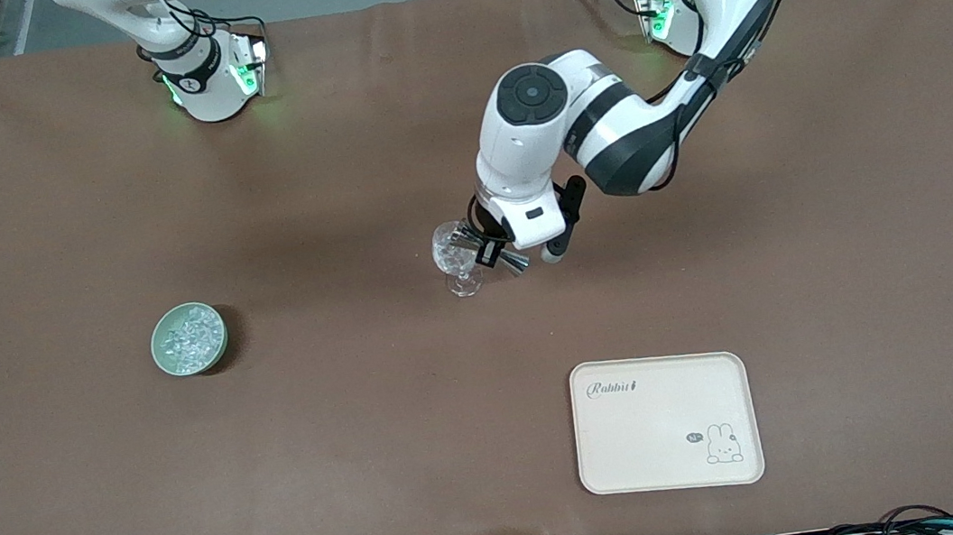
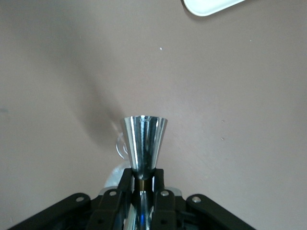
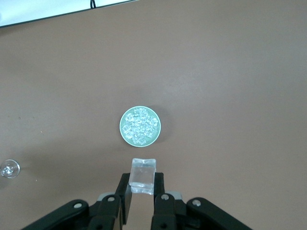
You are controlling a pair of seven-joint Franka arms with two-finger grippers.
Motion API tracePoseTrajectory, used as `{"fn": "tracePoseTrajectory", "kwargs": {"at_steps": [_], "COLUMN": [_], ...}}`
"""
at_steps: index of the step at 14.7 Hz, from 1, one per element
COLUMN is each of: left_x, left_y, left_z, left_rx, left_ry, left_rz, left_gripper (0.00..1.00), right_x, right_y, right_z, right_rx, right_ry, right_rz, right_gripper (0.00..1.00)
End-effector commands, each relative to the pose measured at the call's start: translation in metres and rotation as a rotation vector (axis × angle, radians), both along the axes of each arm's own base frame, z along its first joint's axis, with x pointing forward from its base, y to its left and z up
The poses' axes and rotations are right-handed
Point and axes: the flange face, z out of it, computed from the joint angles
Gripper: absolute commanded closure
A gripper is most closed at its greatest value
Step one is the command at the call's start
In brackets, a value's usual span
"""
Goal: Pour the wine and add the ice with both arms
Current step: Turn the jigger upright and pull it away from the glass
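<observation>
**Operator:** Task status?

**Technician:** Pouring appears under way; no ice is in the glass yet. The right gripper (image 3: 142,190) hangs high over the green bowl (image 1: 157,347), toward the right arm's end of the surface (image 1: 373,462), its fingers closed on one ice cube (image 3: 143,175). The left gripper (image 2: 142,179) clamps a steel jigger (image 2: 144,139), tipped sideways over the stemmed glass (image 1: 449,254) mid-surface.

**Operator:** Ice condition?

**Technician:** The ice (image 1: 190,337) consists of small, clear, glassy chunks heaped in the bowl.

Mirror-polished metal jigger (image 2: 144,143), clear glass (image 1: 453,257), glassy ice (image 3: 140,126), matt brown table (image 1: 371,444).
</observation>
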Motion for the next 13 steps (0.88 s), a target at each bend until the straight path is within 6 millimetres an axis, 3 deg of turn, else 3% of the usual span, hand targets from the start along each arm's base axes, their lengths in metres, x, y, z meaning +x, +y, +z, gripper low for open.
{"fn": "tracePoseTrajectory", "kwargs": {"at_steps": [1, 5, 8, 11, 13], "left_x": [0.015, 0.035, 0.060, 0.092, 0.112], "left_y": [0.013, 0.041, 0.078, 0.121, 0.152], "left_z": [0.012, 0.025, 0.026, 0.013, 0.003], "left_rx": [-0.050, -0.155, -0.259, -0.311, -0.354], "left_ry": [0.060, 0.137, 0.193, 0.212, 0.217], "left_rz": [0.040, 0.034, 0.043, 0.110, 0.136], "left_gripper": [1.00, 1.00, 1.00, 1.00, 1.00], "right_x": [-0.005, -0.005, -0.006, -0.006, -0.007], "right_y": [-0.001, 0.000, 0.000, 0.006, 0.025], "right_z": [0.000, -0.001, 0.001, -0.001, -0.002], "right_rx": [0.014, 0.014, 0.014, 0.016, 0.017], "right_ry": [-0.002, 0.004, 0.001, 0.015, 0.031], "right_rz": [0.009, 0.011, 0.011, 0.009, 0.023], "right_gripper": [0.99, 0.99, 0.99, 0.99, 1.00]}}
